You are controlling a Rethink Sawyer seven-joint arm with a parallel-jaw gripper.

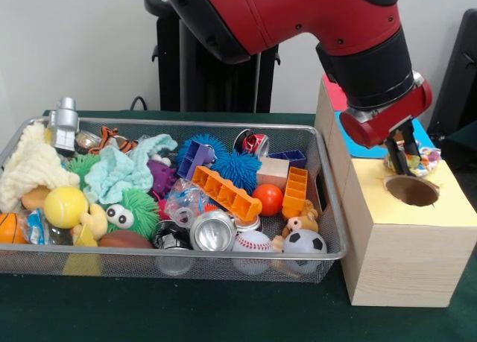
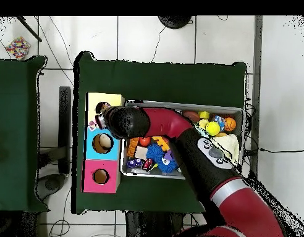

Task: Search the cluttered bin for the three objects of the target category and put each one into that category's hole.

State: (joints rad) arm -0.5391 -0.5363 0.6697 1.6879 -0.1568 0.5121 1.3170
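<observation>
My pincer (image 1: 403, 160) is clamped on a small multicoloured packet (image 1: 417, 161) just above and behind the hole (image 1: 412, 191) in the box's yellow section (image 1: 440, 211), so I'd release slightly nearer the camera.

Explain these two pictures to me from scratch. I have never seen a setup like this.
The big red and black machine is a robot arm. One picture is taken from across the table, facing it; the other looks straight down from above.

On the dark green table sits a silver wire mesh bin packed with toys: a yellow tennis ball, a white baseball, orange plastic blocks, a crushed silver can, a blue spiky rubber ball and more.

Beside it stands a pale wooden box with round holes in its top, on yellow, blue and pink panels.

The arm's end effector hangs just above the hole in the yellow panel, gripping a small multicoloured object too small to identify.
</observation>
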